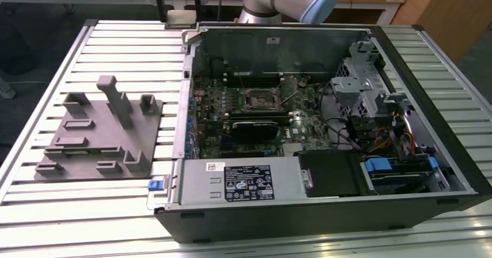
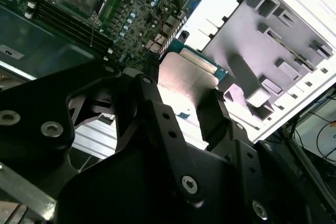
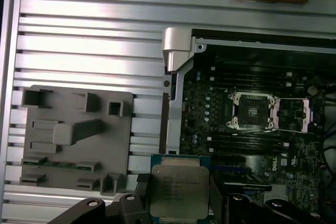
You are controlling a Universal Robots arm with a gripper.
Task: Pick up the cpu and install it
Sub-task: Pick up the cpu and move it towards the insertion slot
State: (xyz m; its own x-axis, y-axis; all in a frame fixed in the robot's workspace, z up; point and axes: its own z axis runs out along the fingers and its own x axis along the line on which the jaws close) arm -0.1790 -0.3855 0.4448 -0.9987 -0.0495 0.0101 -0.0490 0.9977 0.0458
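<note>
The cpu (image 3: 176, 198) sits clamped by opposite edges in the gripper (image 3: 179, 187), held flat over the table, likely to seat level in the open socket (image 3: 252, 111).

- White label (image 1: 239, 183) on the power supply (image 1: 192, 183): the print is too small for me to read.
- cpu (image 3: 178, 191) top: faint engraved lines, which I can't make out.
</note>
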